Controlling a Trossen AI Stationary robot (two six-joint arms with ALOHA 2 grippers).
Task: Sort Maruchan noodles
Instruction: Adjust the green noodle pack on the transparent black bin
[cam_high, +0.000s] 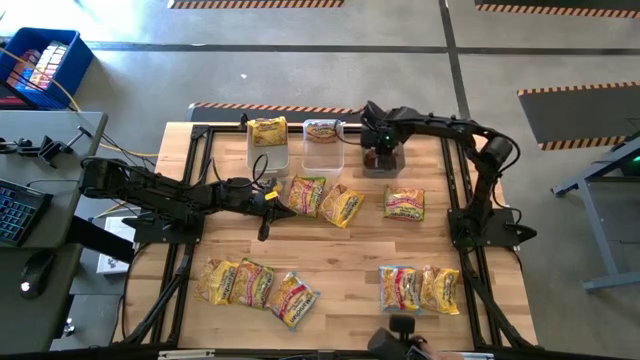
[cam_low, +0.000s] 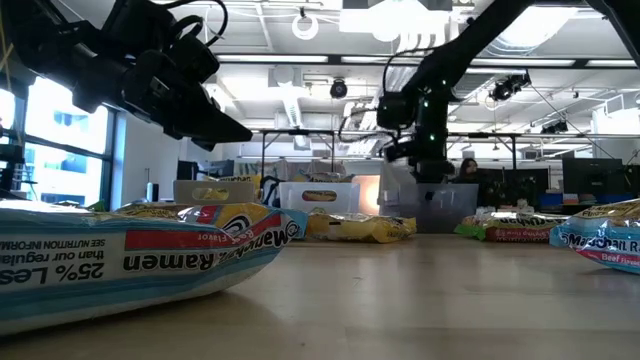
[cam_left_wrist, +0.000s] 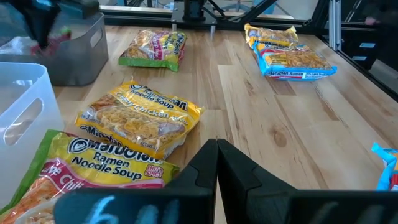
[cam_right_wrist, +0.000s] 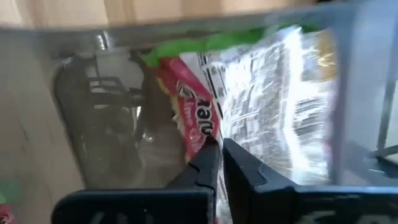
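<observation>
The right gripper (cam_high: 381, 152) hung over the dark bin (cam_high: 383, 160) at the far edge of the wooden surface (cam_high: 340, 255), its fingers (cam_right_wrist: 208, 163) pressed together just above a packet with red and green print (cam_right_wrist: 249, 93) lying inside that bin; whether the tips touched the wrapper could not be told. Beside the dark bin stood two clear bins, the middle one (cam_high: 322, 146) holding a packet (cam_high: 321, 130) and the leftmost one (cam_high: 268, 146) holding a yellow packet (cam_high: 267, 131).

The left gripper (cam_high: 270, 200) was closed on nothing, poised above the surface just beside a yellow Maruchan ramen packet (cam_high: 306, 194). Next to that lay a chicken-flavour packet (cam_high: 342, 205), and farther right a green-edged packet (cam_high: 404, 203) lay alone. Three packets (cam_high: 256, 284) lay in a row along the near left of the surface. Two more, one blue-edged (cam_high: 399, 287) and one yellow (cam_high: 440, 289), lay at the near right.
</observation>
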